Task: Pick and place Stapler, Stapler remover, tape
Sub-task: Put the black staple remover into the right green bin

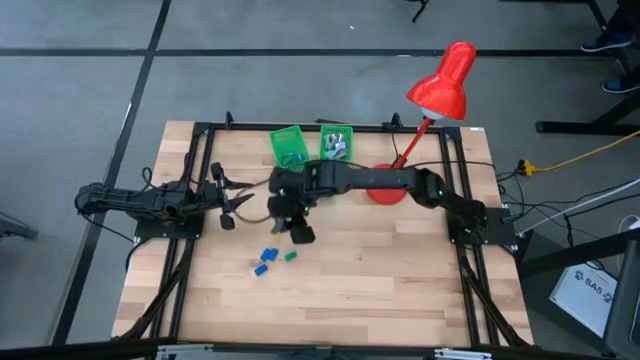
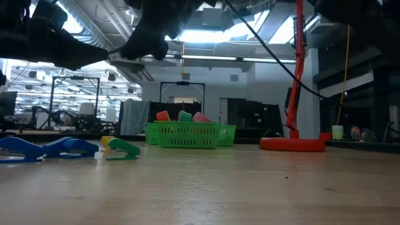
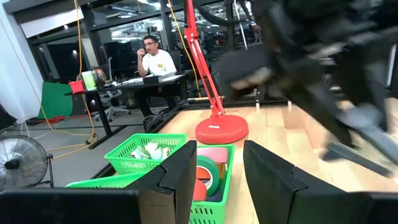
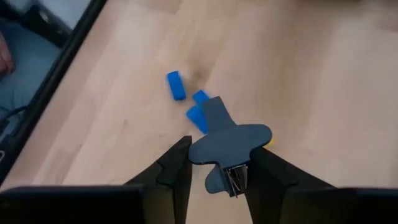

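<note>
My right gripper (image 4: pixel 214 171) hangs above the table's middle, fingers pinched on a grey stapler remover (image 4: pixel 227 149); below it blue staplers (image 4: pixel 176 85) lie on bare wood, with open board toward the near edge. My left gripper (image 3: pixel 217 180) waits by the left rail, jaws part open, holding nothing. Its wrist view shows the tape (image 3: pixel 208 169) rolls inside the green basket (image 3: pixel 219 208), beside the red lamp base (image 3: pixel 221 131). The low view adds a green stapler (image 2: pixel 122 148). Some writing is readable.
</note>
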{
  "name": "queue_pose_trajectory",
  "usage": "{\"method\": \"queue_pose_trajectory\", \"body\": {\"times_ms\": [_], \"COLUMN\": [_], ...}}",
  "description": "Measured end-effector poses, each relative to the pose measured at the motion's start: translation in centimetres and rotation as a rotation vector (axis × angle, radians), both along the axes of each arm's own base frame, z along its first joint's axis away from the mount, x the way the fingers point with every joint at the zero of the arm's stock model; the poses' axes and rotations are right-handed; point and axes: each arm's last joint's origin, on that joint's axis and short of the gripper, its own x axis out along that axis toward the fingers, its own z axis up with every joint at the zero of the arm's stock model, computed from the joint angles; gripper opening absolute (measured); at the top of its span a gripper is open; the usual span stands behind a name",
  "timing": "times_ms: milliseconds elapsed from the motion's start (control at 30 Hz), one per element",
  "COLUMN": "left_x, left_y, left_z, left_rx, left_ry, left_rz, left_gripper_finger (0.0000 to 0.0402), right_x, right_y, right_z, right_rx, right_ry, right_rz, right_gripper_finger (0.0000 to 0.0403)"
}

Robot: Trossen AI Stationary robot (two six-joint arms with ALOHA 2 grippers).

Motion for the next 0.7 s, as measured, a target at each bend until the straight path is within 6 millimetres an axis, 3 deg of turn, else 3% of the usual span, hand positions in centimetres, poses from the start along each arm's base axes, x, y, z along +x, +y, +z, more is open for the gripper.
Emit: {"method": "queue_pose_trajectory", "body": {"times_ms": [233, 700], "left_x": [0.0, 0.0], "left_y": [0.0, 0.0], "left_z": [0.0, 0.0], "left_rx": [0.0, 0.0], "left_ry": [0.0, 0.0], "left_rz": [0.0, 0.0], "left_gripper_finger": [0.0128, 0.0128], "right_x": [-0.7, -3.0], "right_y": [-4.3, -13.8], "right_z": [1.9, 1.3], "right_rx": [-0.063, 0.012], "right_ry": [-0.04, 0.078], "right_rz": [-0.116, -0.312], "right_gripper_finger": [0.012, 0.0121]}}
